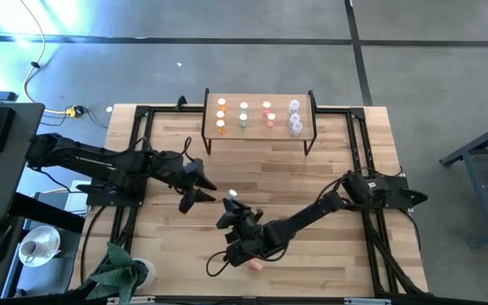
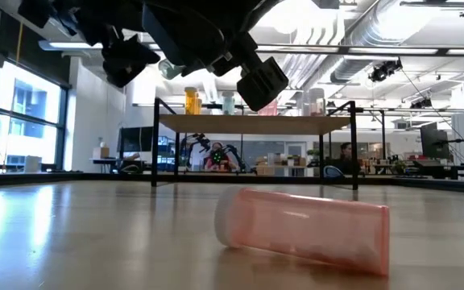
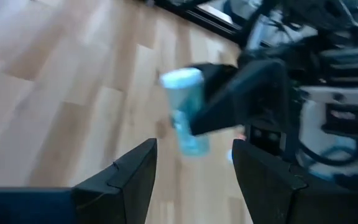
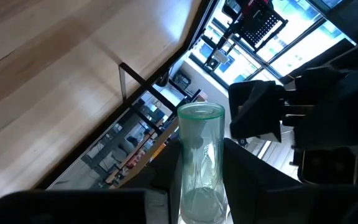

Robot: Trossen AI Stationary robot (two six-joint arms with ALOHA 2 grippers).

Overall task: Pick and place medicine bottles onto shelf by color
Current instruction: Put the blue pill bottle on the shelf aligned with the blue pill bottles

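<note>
Right claw [image 4: 194,205] gripping green bottle [image 4: 199,163] upright

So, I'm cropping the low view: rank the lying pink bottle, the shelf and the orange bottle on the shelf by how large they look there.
1. The shelf, widest across the frame.
2. The pink bottle, though it only looks large because it lies close to the camera.
3. The orange bottle, far off and tiny.
</note>
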